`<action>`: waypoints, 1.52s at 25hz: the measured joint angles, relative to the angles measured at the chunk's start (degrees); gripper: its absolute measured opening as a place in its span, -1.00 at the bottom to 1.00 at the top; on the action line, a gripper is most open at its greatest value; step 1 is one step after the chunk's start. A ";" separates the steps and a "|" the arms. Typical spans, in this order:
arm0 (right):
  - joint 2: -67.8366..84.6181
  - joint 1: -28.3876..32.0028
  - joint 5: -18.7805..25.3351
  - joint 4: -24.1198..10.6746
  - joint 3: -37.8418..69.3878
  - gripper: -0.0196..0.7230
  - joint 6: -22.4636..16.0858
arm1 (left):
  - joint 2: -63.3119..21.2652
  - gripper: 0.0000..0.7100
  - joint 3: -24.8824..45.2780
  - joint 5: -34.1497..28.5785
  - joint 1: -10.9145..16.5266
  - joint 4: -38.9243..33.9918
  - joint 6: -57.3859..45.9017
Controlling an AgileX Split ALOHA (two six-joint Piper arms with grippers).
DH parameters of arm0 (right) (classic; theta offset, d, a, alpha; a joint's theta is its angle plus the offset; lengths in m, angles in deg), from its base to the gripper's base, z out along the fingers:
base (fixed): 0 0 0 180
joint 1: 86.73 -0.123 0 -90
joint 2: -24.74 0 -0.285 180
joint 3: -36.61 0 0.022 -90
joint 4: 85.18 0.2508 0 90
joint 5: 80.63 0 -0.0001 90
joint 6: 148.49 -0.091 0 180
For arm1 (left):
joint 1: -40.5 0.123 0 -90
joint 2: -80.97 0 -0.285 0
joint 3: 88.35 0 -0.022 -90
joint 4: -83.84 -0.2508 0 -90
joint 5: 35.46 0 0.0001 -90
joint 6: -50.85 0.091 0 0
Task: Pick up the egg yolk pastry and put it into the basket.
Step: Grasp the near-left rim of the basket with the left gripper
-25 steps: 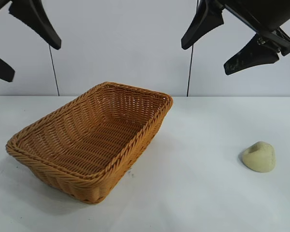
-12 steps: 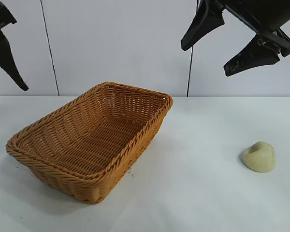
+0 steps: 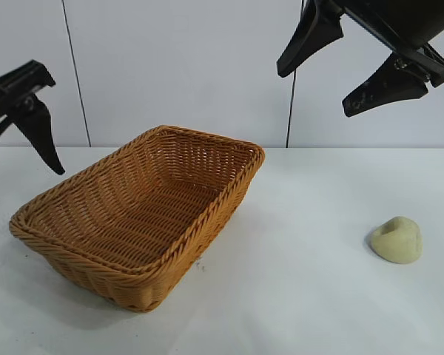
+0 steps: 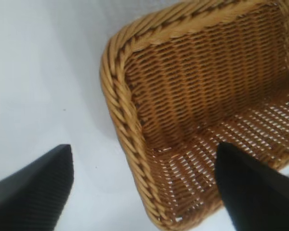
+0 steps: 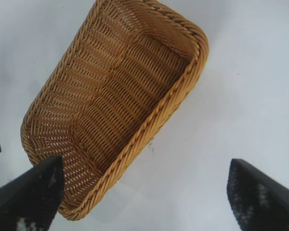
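My left gripper (image 3: 11, 126), fingers spread and empty, hangs at frame left beside the basket (image 3: 207, 203); my right gripper (image 3: 355, 63), equally spread and empty, waits upper right above the egg yolk pastry (image 3: 397, 239) on the surface (image 3: 311, 296).

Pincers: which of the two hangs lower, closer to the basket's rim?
The left pincer, down beside the basket at its left end. The right pincer hangs high above the table, open.

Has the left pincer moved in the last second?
Yes. The left pincer has dropped from the top corner to beside the orange-tan woven wicker basket's rim level.
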 joint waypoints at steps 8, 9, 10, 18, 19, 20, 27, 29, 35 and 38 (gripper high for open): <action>0.00 0.00 0.00 0.00 0.00 0.82 0.00 | 10.96 0.64 0.01 5.18 0.00 2.22 0.00; 0.00 0.00 0.00 0.00 0.00 0.82 0.00 | 12.07 0.64 0.01 5.66 0.00 2.73 0.00; 0.00 0.00 0.00 0.00 0.00 0.82 0.00 | 13.18 0.64 0.01 6.12 0.00 3.20 0.05; 0.00 0.00 0.00 0.00 0.00 0.82 0.00 | 16.02 0.64 0.01 8.94 0.00 5.50 0.05; 0.00 0.00 0.00 -0.05 0.00 0.82 0.00 | 16.02 0.64 0.01 9.15 0.00 5.65 0.05; 0.00 0.00 0.00 -0.05 0.00 0.82 0.00 | 16.02 0.63 0.01 9.22 0.00 5.65 0.11; 0.00 0.00 0.00 -0.16 0.00 0.82 0.00 | 16.02 -0.23 0.01 9.55 0.00 5.83 0.11; 0.00 0.00 0.00 -0.16 0.00 0.82 0.00 | 16.02 -0.54 0.01 9.49 0.00 5.83 0.06; 0.00 0.00 0.00 -0.21 0.00 0.82 0.00 | 16.02 -0.74 -0.33 9.40 -0.02 6.68 -0.50; 0.00 0.00 0.00 -0.21 0.00 0.82 0.00 | 15.95 -0.74 -2.52 6.17 0.19 6.68 0.42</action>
